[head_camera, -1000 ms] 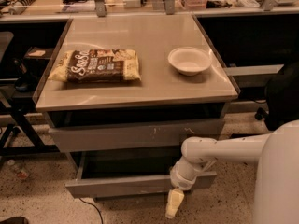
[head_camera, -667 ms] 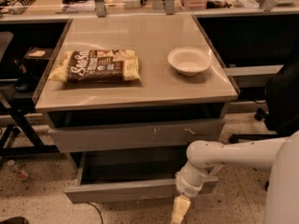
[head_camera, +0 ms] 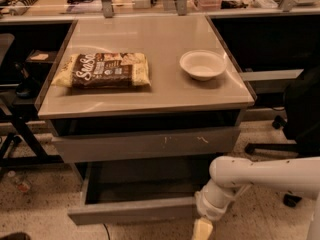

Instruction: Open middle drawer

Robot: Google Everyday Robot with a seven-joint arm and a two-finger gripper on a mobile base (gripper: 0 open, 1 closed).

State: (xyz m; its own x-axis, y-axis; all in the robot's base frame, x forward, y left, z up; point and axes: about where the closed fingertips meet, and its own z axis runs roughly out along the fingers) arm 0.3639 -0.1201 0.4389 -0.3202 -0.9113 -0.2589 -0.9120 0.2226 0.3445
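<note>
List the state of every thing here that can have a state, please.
middle drawer: pulled out, open, tray looks empty
scratched drawer: partly pulled out
bowl: upright, empty
snack bag: lying flat on cabinet top
gripper: low, at the open drawer's front right corner
</note>
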